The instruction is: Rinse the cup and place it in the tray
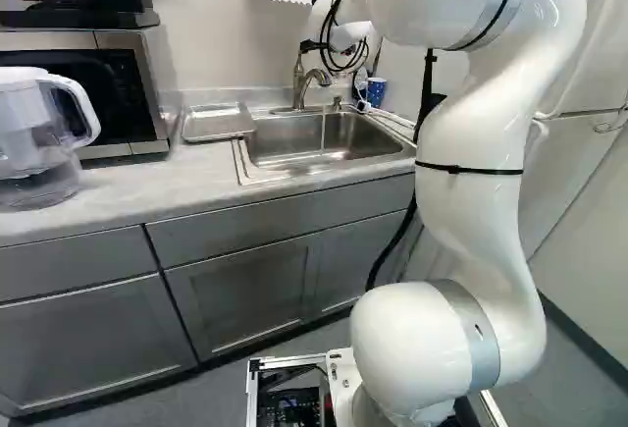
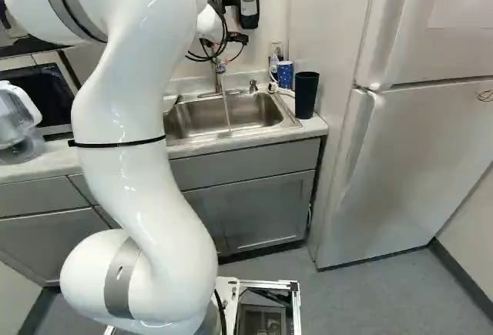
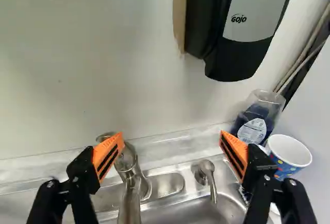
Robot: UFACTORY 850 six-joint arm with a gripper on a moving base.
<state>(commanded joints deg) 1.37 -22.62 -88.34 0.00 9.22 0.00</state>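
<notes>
In the right base view my gripper (image 2: 237, 38) hangs over the back of the sink, partly behind the arm. The wrist view shows the gripper (image 3: 171, 154) open, nothing held, one finger overlapping the faucet (image 3: 131, 183). Beyond the other finger stands a blue patterned cup (image 3: 291, 154), upright, partly hidden by that finger. A tall black cup (image 2: 306, 94) stands upright at the sink's right corner. The metal tray (image 1: 218, 123) lies on the counter left of the sink (image 1: 265, 174). Whether water runs, I cannot tell.
A soap dispenser (image 3: 247, 33) hangs on the wall ahead of the gripper. A bottle of blue liquid (image 3: 255, 121) stands behind the blue cup. On the counter are a pitcher (image 1: 34, 142) and a microwave (image 1: 147, 93). A refrigerator (image 2: 408, 165) stands at the right.
</notes>
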